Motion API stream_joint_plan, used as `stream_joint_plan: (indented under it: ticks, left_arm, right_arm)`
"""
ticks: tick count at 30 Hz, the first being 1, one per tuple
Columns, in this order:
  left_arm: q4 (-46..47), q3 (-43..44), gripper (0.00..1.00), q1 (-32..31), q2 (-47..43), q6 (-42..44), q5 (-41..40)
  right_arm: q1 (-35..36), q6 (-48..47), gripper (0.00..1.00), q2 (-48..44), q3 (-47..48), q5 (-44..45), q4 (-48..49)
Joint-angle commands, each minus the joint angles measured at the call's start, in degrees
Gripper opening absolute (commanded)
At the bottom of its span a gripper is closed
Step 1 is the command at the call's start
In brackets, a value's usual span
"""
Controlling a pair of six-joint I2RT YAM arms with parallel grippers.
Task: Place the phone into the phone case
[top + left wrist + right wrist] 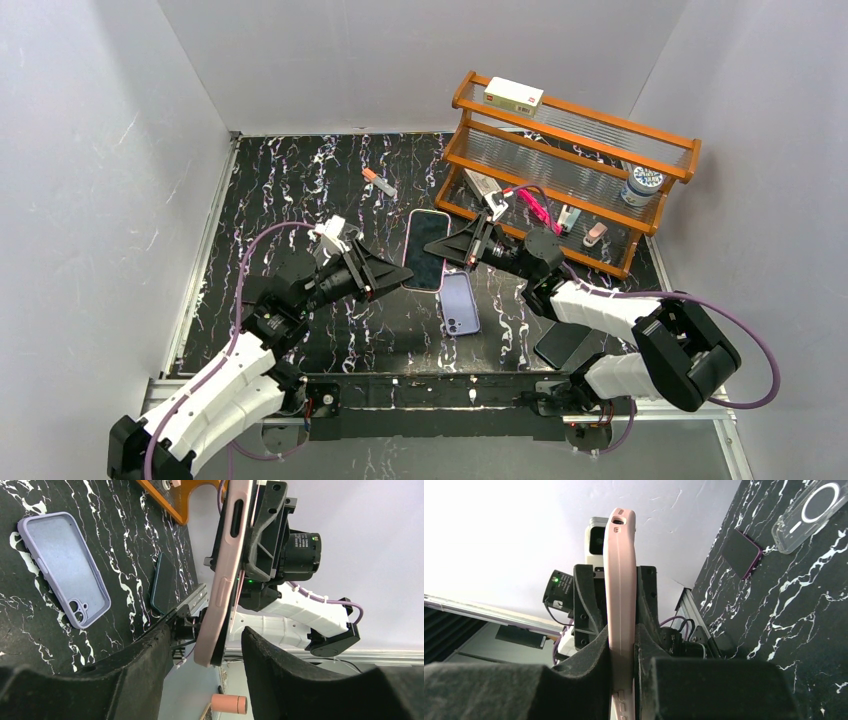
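Both arms reach inward over the black marbled table (290,190) and meet near its middle. The left arm stretches up from the near left corner, and the right arm folds back from the near right with its wrist pointing left. The phone (427,250), pink at its edges, is held off the table between them. The right gripper (449,249) is clamped tight on it, one finger on each flat face, as its own wrist camera shows edge-on. The left gripper (402,275) stands wide, its fingers straddling the phone's end with a gap on each side in the left wrist view; from above that gap cannot be judged. The empty lilac phone case (459,303) lies open side up on the table, just nearer the arm bases than the phone. The left wrist view also shows a dark phone (162,582) lying flat beyond it. Only the right wrist view shows a clear case (808,514) and a purple-edged slab (740,553) on the table; what that slab is I cannot tell. A wooden rack (575,118) stands at the back right.
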Motion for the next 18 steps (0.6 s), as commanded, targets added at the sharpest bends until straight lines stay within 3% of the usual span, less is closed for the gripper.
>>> stream_joint_plan:
  ticks: [1,13,18]
  left_arm:
    - [0.4,-0.5,0.49,0.0,-1.7,0.0,1.1]
    - [0.5,-0.9,0.37,-0.1,1.7,0.7,2.8]
    - [-0.8,-0.4,0.16,-0.1,3.3,1.6,2.4]
  right_arm:
    - [-0.2,-1.3,0.13,-2.2,2.3,1.9,2.3]
    - [-0.2,-0.5,0.13,-0.3,0.8,2.4,3.7]
    - [-0.3,-1.3,0.12,0.5,0.6,2.6,2.0]
